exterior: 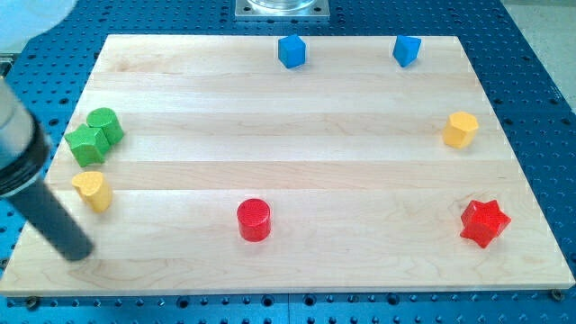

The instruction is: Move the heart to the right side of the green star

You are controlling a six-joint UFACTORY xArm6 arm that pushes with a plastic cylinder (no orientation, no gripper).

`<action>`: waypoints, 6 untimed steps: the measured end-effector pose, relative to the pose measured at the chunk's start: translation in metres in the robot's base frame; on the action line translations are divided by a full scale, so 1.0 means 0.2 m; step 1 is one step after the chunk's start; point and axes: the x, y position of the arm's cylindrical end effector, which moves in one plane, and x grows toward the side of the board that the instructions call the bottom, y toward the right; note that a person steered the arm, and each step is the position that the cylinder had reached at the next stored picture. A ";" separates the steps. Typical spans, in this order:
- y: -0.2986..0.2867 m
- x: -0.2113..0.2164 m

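Note:
A yellow heart point(94, 190) lies near the board's left edge. Just above it sits a green star point(85, 144), touching a green cylinder point(106, 125) at its upper right. My tip point(79, 253) moves low over the board below and slightly left of the heart, a short gap apart from it. The dark rod rises from the tip toward the view's upper left.
A red cylinder point(254, 220) stands at bottom centre, a red star point(484, 222) at lower right, a yellow hexagon block point(460, 130) at the right, and two blue blocks point(292, 50) point(406, 49) near the top edge. The wooden board point(297, 117) lies on a blue perforated table.

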 end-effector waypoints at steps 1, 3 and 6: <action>0.02 -0.21; 0.16 -0.19; 0.13 -0.50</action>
